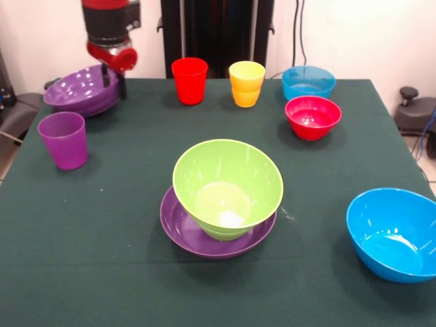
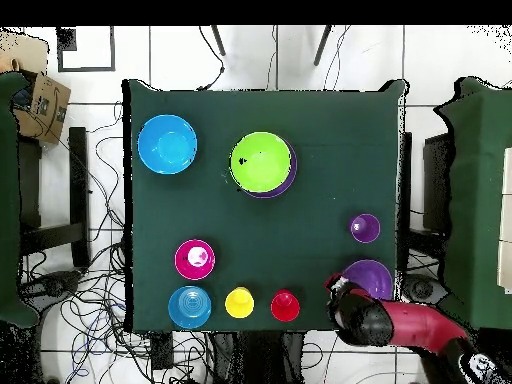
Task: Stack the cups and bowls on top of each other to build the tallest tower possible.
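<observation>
A lime green bowl [image 1: 228,184] [image 2: 260,160] sits tilted in a purple bowl [image 1: 178,228] in the middle of the table. A second purple bowl [image 1: 75,88] [image 2: 372,278] lies at the far left corner, and my gripper [image 1: 114,83] [image 2: 338,288] is open around its right rim, one finger inside and one outside. A purple cup [image 1: 63,139] stands just in front of that bowl. The red cup [image 1: 189,80] and yellow cup [image 1: 246,83] stand upright along the far edge. A big blue bowl [image 1: 392,231] rests at the near right.
A small red bowl [image 1: 313,116] and a light blue bowl [image 1: 308,82] sit at the far right. The dark green tablecloth [image 1: 102,272] covers the table. Cables and chairs surround it in the overhead view.
</observation>
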Robot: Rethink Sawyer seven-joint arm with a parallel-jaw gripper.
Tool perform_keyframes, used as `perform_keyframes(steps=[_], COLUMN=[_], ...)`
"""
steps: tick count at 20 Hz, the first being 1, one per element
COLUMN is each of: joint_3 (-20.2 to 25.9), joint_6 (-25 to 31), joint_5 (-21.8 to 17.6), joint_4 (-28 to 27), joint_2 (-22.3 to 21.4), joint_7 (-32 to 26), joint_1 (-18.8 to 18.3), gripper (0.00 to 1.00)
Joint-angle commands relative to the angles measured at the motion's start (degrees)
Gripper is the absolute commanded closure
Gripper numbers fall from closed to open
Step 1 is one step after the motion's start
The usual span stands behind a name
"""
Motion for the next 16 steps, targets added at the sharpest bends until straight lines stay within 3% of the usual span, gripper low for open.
perform_keyframes(steps=[1,5,6,16], joint_3=[12.07,14.49,15.51,17.55], joint_6=[11.81,13.1,13.53,12.14], joint_5=[0.29,-1.0,-1.72,-3.24], joint_4=[1.49,0.54,0.5,1.77], joint_2=[-6.82,-7.2,-7.04,-7.21], joint_7=[-19.21,-19.87,-19.38,-17.87], joint_1=[-2.12,-2.86,-3.37,-3.84], gripper=[0.0,0.0,1.0,1.0])
